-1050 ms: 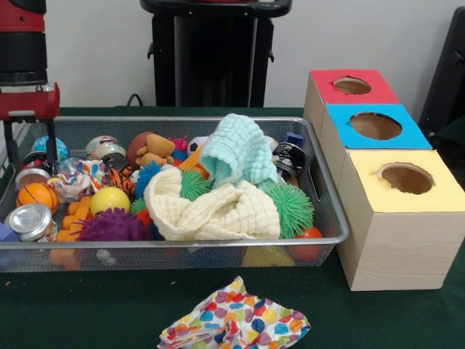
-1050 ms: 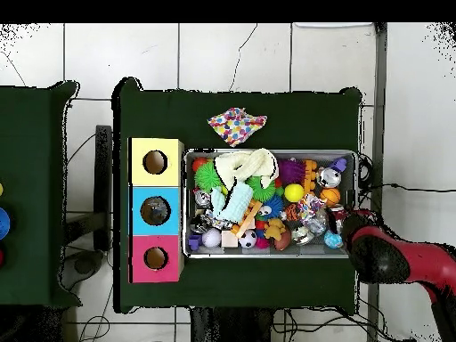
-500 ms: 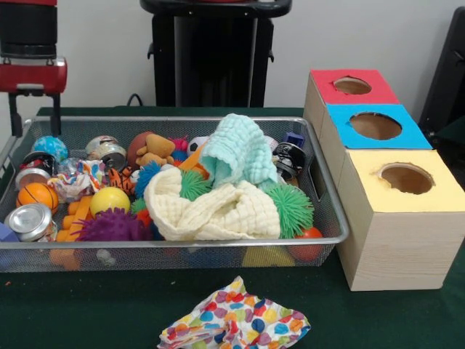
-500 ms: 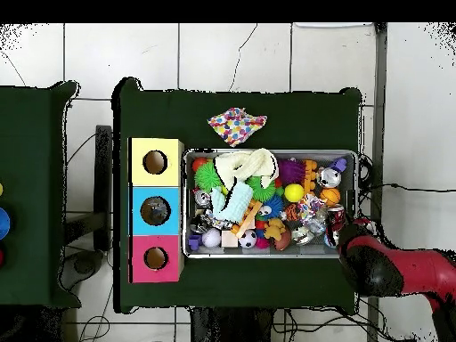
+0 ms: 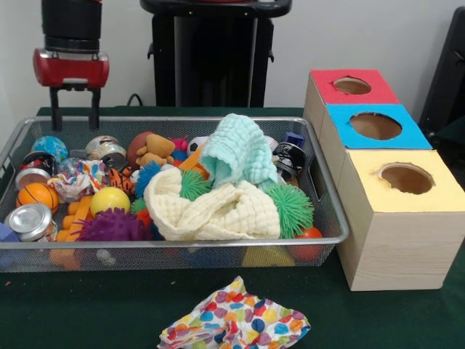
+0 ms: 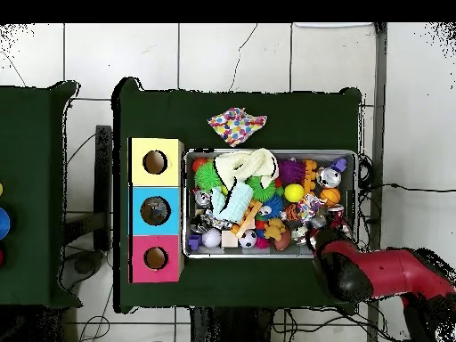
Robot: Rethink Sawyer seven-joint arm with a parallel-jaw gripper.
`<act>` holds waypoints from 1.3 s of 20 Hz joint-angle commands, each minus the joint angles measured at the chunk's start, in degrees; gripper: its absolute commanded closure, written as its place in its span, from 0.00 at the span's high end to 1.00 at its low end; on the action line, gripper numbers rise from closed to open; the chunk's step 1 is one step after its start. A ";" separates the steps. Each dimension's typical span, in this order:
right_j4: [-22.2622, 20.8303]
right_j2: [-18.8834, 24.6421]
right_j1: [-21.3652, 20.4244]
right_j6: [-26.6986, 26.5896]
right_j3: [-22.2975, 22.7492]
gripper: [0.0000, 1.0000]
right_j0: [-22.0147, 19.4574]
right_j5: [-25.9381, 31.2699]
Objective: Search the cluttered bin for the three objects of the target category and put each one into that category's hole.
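A: What is shown of the gripper in the front view?

B: Two dark fingers are seen hanging apart with nothing between them, above the wire bin at about ten o'clock of its rim; below them a blue globe ball and silver tins are seen.

A: And from overhead?

B: Only the red and black arm is shown there, reaching in at the bin's five o'clock corner; the fingers are hidden under it, so their spread is told by the front view alone.

A: Where are the holes?

B: Three boxes are set just beside the bin: a red-topped box, a blue-topped box and a yellow-topped box, each with one round hole; in the overhead view they are lined up at the bin's nine o'clock side.

A: What is piled in the bin?

B: A mint cloth is seen behind a cream cloth at the centre; a yellow ball, a purple spiky ball and an orange basketball are seen toward the left; which category is wanted cannot be told.

A: Outside the bin?

B: A spotted cloth is seen on the green table, at six o'clock of the bin in the front view and at twelve o'clock overhead.
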 commanded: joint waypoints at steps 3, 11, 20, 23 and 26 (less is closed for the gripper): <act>-2.25 -6.23 7.73 6.36 -1.37 1.00 0.97 -6.90; -1.89 -5.12 10.42 3.13 -3.73 1.00 -0.94 -7.60; -0.88 -3.83 9.56 1.79 -5.03 1.00 -0.46 -5.76; -0.30 -3.52 8.40 1.50 -4.61 1.00 -0.41 -4.95; 0.30 -3.18 7.60 1.37 -4.05 1.00 -0.43 -4.36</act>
